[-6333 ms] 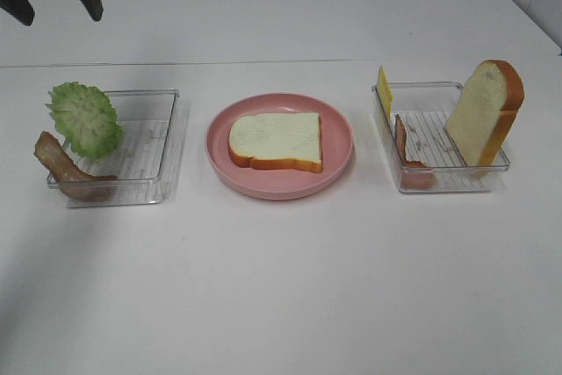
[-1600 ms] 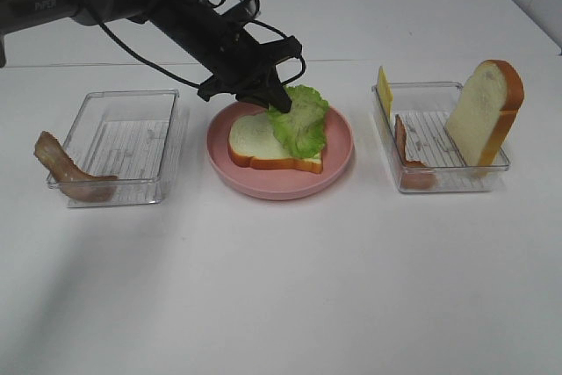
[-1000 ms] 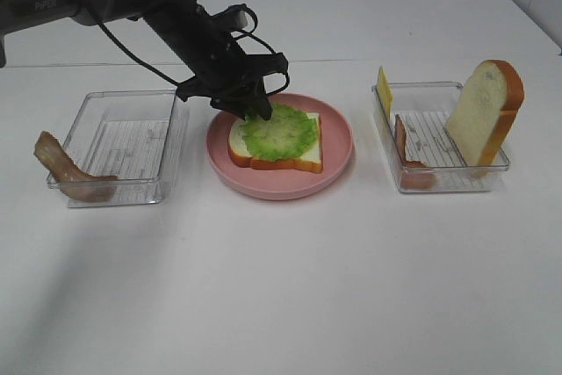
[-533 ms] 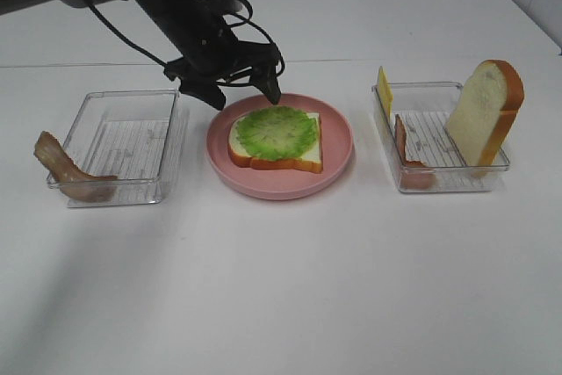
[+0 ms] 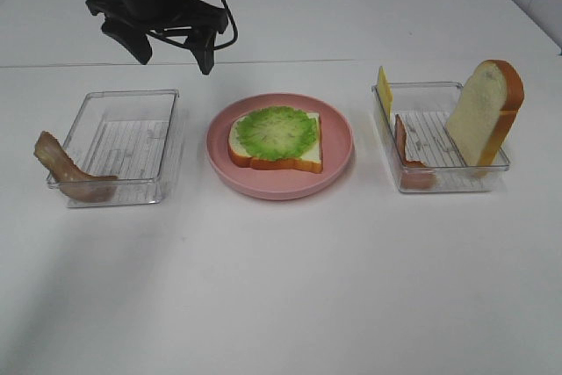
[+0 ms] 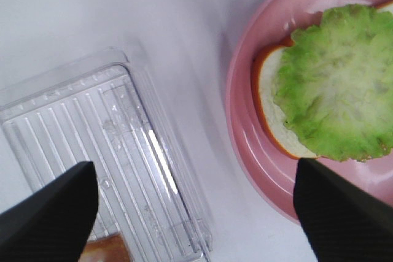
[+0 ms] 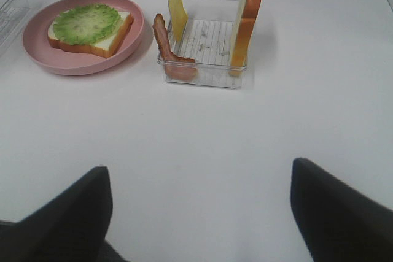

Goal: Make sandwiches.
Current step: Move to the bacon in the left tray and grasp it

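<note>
A white bread slice (image 5: 272,162) with orange-brown crust lies on the pink plate (image 5: 338,157), with green lettuce (image 5: 277,133) flat on top. My left gripper (image 5: 173,52) is open and empty, raised behind the plate and the left tray. In the left wrist view the lettuce (image 6: 334,96) and the plate (image 6: 245,121) are off to the right. My right gripper (image 7: 199,170) is open and empty over bare table, short of the right tray (image 7: 202,75). It does not show in the exterior view.
The left clear tray (image 5: 123,142) has a bacon strip (image 5: 66,173) draped over its front left corner. The right clear tray (image 5: 439,180) holds a yellow cheese slice (image 5: 384,90), a bacon strip (image 5: 406,157) and an upright bread slice (image 5: 485,111).
My left gripper laid the lettuce flat on the bread, let go, then rose and drew back behind the plate and the left tray. The lettuce stays on the bread.
</note>
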`<action>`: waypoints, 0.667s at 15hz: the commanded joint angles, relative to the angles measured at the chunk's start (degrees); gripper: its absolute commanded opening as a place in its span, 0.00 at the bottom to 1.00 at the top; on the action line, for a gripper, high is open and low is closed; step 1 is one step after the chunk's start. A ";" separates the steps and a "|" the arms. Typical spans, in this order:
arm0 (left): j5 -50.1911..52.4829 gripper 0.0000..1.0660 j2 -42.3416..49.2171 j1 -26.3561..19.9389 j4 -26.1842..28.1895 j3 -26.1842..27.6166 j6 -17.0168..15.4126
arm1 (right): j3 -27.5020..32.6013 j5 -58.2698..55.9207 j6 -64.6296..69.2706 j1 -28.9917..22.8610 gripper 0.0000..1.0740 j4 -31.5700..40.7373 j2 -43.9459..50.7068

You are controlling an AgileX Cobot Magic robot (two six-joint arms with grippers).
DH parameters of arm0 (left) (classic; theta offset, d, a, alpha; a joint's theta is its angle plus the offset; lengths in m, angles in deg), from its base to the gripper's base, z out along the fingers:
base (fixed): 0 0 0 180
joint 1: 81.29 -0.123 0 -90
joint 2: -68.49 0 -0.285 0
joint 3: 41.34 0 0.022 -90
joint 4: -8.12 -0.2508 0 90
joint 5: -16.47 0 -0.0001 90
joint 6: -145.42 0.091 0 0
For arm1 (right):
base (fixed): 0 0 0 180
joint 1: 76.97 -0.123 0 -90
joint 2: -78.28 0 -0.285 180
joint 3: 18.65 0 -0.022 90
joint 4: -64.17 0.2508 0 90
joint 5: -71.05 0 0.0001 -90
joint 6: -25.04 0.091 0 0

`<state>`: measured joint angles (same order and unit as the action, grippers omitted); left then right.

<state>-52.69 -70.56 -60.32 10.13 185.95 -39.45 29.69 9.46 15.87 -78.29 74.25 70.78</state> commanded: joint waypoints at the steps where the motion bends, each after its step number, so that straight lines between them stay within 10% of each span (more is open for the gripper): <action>1: -4.64 0.73 3.55 -0.92 -0.40 -0.11 -3.04 | -0.06 0.57 -0.52 0.23 0.71 0.17 0.92; 5: -4.64 0.73 10.31 -2.98 0.06 -2.58 -2.98 | -0.06 0.57 -0.52 0.23 0.71 0.17 0.92; 10: -4.64 0.73 23.38 -8.65 0.00 -20.80 -3.04 | -0.06 0.57 -0.52 0.23 0.71 0.06 0.92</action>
<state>-53.09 -46.04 -70.58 10.47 162.06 -42.15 29.69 9.46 15.87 -78.29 74.25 70.78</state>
